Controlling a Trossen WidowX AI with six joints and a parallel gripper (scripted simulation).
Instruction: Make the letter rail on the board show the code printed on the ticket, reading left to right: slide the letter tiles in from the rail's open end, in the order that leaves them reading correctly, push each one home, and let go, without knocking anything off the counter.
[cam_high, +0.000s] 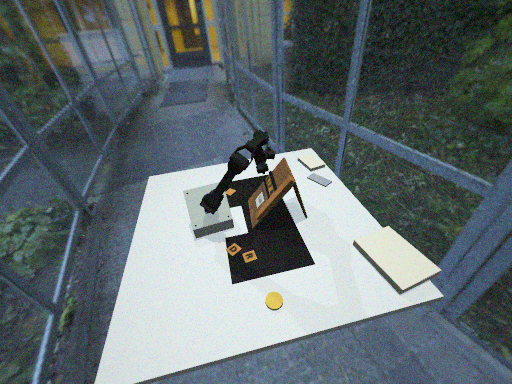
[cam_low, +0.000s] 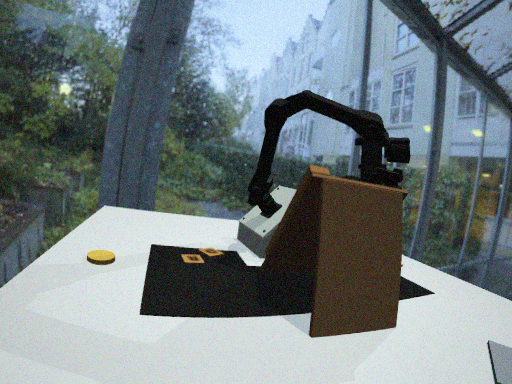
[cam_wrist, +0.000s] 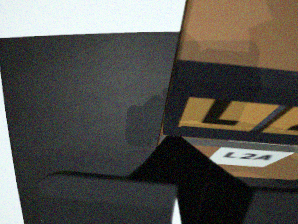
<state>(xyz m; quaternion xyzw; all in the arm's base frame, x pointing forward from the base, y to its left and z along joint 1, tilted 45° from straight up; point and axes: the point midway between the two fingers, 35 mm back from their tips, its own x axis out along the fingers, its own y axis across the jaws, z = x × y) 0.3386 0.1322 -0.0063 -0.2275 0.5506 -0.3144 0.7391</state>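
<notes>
The slanted board (cam_high: 280, 186) looks like matt brown wood. The surface (cam_high: 165, 310) is smooth matt white, with a matt black mat (cam_high: 280, 252) on it. At 6 o'clock lies a smooth yellow plastic-looking disc (cam_high: 274, 300).

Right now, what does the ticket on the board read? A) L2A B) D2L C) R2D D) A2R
A: in the wrist view the white ticket below the letter rail on the board reads L2A.
</notes>
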